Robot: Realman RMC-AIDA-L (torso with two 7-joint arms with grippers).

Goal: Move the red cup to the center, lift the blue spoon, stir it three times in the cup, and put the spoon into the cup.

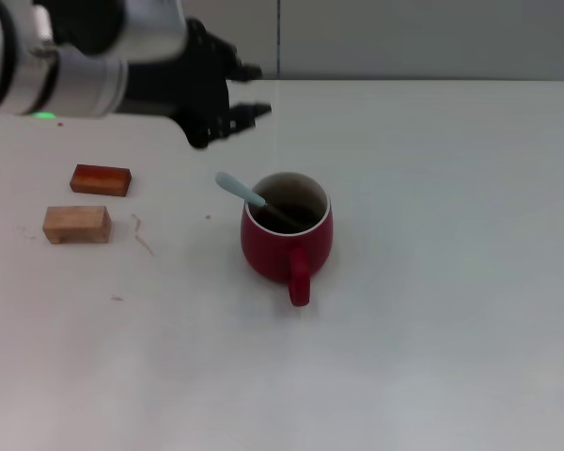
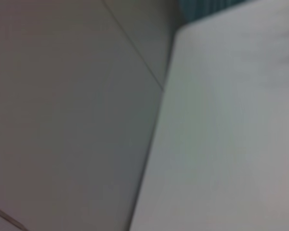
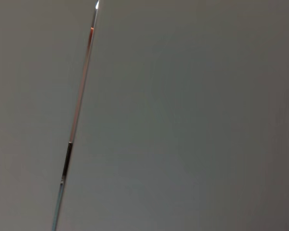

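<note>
Your left hand (image 1: 249, 91) hangs above the far left part of the surface (image 1: 432, 282), its black fingers (image 1: 254, 111) spread apart with nothing between them, well clear of the cup and behind it to the left. You can see only part of the arm behind it: the silver and black forearm runs off the left and top edges of the head view, with a small green light on its underside. Your right hand appears in no view, so you cannot tell how it stands. Near the middle sits the red cup (image 1: 284, 246), upright, its handle turned toward the near side. Inside it rests the blue spoon (image 1: 242, 192), leaning on the far left rim with the pale handle sticking out up and to the left; the bowl end is lost in the dark interior. To the left lie a reddish block (image 1: 101, 179) and, just nearer, a pale wooden block (image 1: 76, 224), apart from each other. No writing or label is readable anywhere. Both wrist views give you only blurred grey panels and a pale edge, showing none of these objects.
</note>
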